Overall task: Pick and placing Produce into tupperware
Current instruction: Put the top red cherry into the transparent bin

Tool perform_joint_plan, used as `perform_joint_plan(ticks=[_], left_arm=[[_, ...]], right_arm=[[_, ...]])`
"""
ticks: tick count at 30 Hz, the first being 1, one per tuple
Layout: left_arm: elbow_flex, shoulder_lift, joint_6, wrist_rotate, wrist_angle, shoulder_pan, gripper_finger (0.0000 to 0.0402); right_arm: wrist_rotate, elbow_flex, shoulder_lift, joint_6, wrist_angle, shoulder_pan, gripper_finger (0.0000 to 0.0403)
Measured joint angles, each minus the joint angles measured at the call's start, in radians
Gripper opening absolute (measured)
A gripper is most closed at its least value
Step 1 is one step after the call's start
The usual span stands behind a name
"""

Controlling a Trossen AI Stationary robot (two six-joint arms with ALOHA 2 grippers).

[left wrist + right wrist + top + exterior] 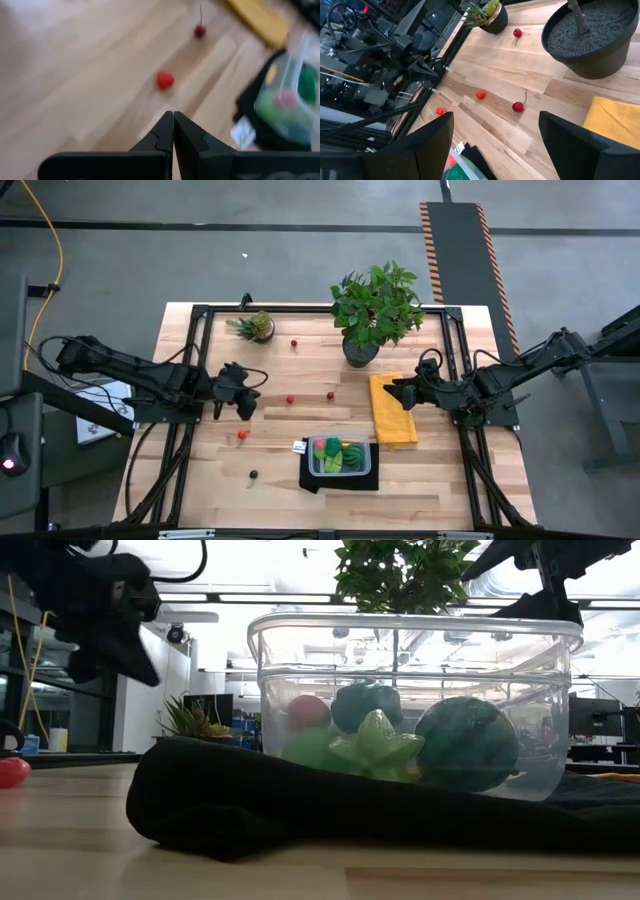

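Pale wood bench (420,480) on grey floor (300,270); left tool (243,392) pressed together, empty; right tool (398,390) spread apart, empty.

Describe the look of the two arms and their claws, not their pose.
Both arms are dark, nearly black, built of slim jointed links with cables along them. The left claw has two flat black fingers with small stepped notches on their inner edges, mounted on a broad black bar. The right claw has two wide, matte black, blade-like fingers. No coloured markings or labels show on either.
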Motion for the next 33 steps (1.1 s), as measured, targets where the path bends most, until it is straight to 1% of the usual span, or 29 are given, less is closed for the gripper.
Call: perform_joint_plan(ticks=[2,4,6,8,12,13,15,19,22,25,28,33], left_arm=[[-0.004,0.008,-0.040,-0.054,0.025,0.001,0.0002],[-0.003,0.018,-0.137,-0.107,0.052,0.005,0.0003],[-0.004,0.022,-0.220,-0.106,0.048,0.036,0.0001],[-0.004,0.028,-0.250,-0.053,0.049,0.085,0.0001],[0.010,0.037,-0.271,0.119,0.049,0.200,0.0003],[0.022,0.038,-0.270,0.148,0.049,0.225,0.0002],[0.057,0.038,-0.246,0.173,0.050,0.270,0.0001],[0.168,0.044,-0.132,0.166,0.021,0.358,0.0000],[0.274,0.085,-0.045,0.153,-0.095,0.438,0.0000],[0.402,0.164,0.013,0.165,-0.240,0.515,0.0000],[0.529,0.264,0.059,0.181,-0.361,0.570,0.0000],[0.696,0.415,0.091,0.201,-0.412,0.632,0.0000]], right_arm=[[0.000,0.000,0.000,0.000,0.000,0.000,0.0282],[0.000,0.000,0.000,0.000,0.000,0.000,0.0282],[0.000,0.000,0.000,0.000,0.000,0.000,0.0282],[0.000,0.000,0.000,0.000,0.000,0.000,0.0282],[0.000,0.000,0.000,-0.004,0.000,0.000,0.0282],[0.000,0.000,0.000,-0.005,0.000,0.000,0.0282],[0.000,0.000,0.000,-0.007,0.000,0.000,0.0282],[0.000,0.000,0.000,-0.008,0.000,0.000,0.0282],[-0.001,0.000,0.000,-0.019,0.000,0.000,0.0282],[-0.001,0.000,0.000,-0.031,0.000,0.000,0.0282],[-0.007,0.000,0.000,-0.034,-0.002,0.000,0.0282],[-0.039,0.000,-0.001,-0.021,-0.001,0.000,0.0282]])
